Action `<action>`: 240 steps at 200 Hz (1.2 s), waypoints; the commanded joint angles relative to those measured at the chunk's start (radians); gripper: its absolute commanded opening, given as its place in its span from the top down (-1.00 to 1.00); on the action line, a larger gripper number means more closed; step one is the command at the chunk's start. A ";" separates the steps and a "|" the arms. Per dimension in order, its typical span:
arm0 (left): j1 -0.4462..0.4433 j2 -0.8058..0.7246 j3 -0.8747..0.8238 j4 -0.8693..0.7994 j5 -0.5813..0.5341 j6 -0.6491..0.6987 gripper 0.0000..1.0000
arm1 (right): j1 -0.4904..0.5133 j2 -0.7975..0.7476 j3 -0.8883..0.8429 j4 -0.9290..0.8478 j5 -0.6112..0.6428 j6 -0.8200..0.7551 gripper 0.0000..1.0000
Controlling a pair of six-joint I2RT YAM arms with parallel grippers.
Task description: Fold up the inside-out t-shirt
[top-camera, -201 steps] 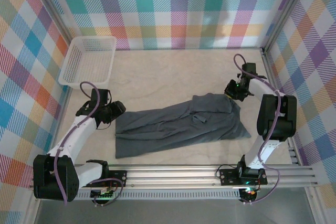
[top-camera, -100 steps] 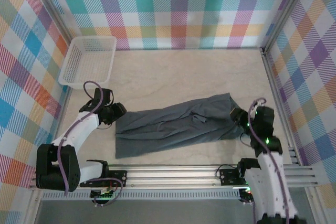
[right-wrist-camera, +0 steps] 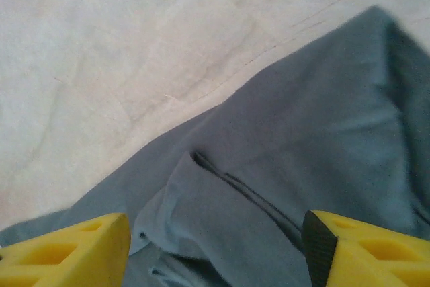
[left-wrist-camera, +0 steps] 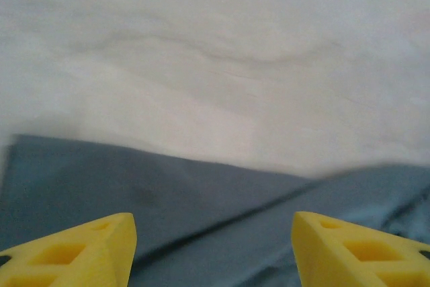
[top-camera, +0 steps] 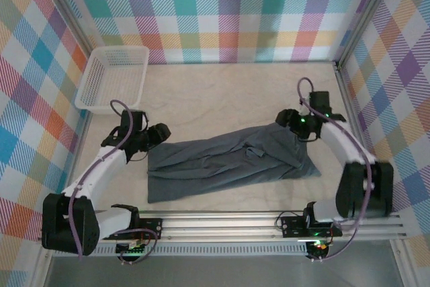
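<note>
The inside-out t-shirt point(top-camera: 228, 162) is dark slate-grey and lies stretched out flat across the middle of the table, with folds near its right end. My left gripper point(top-camera: 161, 136) hovers at the shirt's upper left corner. In the left wrist view its yellow fingertips point(left-wrist-camera: 67, 253) stand wide apart over the fabric point(left-wrist-camera: 201, 206), so this gripper point(left-wrist-camera: 213, 253) is open and holds nothing. My right gripper point(top-camera: 285, 117) is over the shirt's upper right corner. It is open point(right-wrist-camera: 215, 253), with a folded seam of the shirt point(right-wrist-camera: 269, 179) lying below the gap.
A white lattice basket point(top-camera: 114, 48) stands at the back left corner. A metal rail point(top-camera: 269, 223) runs along the near edge. Plaid walls close in the left, back and right sides. Bare tabletop point(top-camera: 222, 92) lies behind the shirt.
The right gripper has opened and let go of the shirt's right end, swinging down then back to the upper right corner. The left gripper has shifted slightly right and opened wider.
</note>
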 commanded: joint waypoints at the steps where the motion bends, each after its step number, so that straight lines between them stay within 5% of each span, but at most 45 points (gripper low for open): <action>1: -0.077 -0.037 -0.020 0.098 0.086 0.034 -0.34 | 0.039 0.151 0.103 -0.063 -0.066 -0.064 -0.32; 73: -0.145 -0.027 -0.014 0.057 0.010 0.047 -0.41 | 0.151 0.372 0.227 -0.034 -0.073 -0.036 -0.08; 131: -0.145 -0.006 -0.022 0.062 -0.010 0.045 -0.42 | 0.153 0.285 0.161 -0.110 -0.072 -0.042 1.00; 161: -0.145 0.008 -0.016 0.066 -0.009 0.044 -0.42 | 0.181 0.060 -0.007 -0.124 -0.140 -0.014 1.00; 189: -0.145 0.033 0.002 0.070 -0.027 0.051 -0.41 | 0.308 -0.225 -0.263 -0.138 -0.183 0.086 0.99; 204: -0.146 0.051 0.010 0.079 -0.036 0.051 -0.41 | 0.335 -0.353 -0.336 -0.164 -0.186 0.123 0.28; 240: -0.153 0.082 0.025 0.076 -0.026 0.045 -0.40 | 0.331 -0.435 -0.182 -0.254 0.062 0.070 0.05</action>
